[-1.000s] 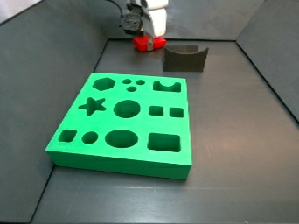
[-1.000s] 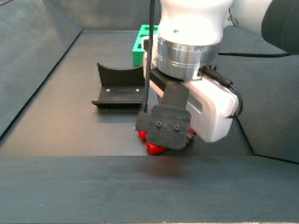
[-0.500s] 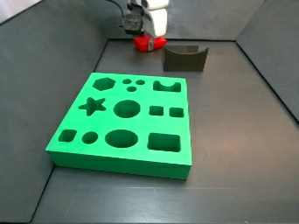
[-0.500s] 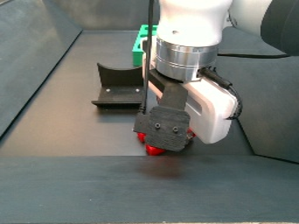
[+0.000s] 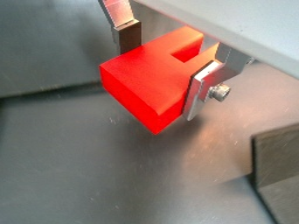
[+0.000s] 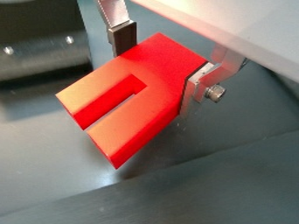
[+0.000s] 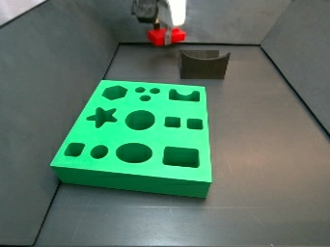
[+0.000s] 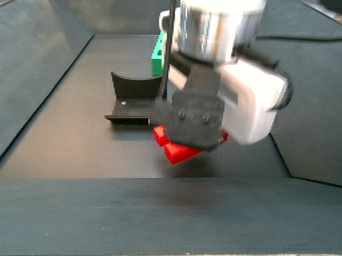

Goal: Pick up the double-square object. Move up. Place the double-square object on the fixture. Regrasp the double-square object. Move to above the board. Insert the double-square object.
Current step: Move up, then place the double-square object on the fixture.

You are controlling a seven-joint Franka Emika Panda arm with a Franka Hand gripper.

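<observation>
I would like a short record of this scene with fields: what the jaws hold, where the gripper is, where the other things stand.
held piece: small bright red plastic block with two square prongs, clamped between the jaws
gripper: raised off the dark floor, at the far end beyond the board
fixture: small dark grey block with U-shaped dip, empty, beside the gripper
board: large bright green slab with shaped holes, holes unfilled

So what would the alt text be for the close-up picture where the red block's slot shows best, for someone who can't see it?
In a wrist view, the tool grips a bright red double-square object between two flat silver fingers, the block's two square prongs split by a narrow slot. Dark grey floor lies beneath it, and the block looks clear of that floor.
</observation>
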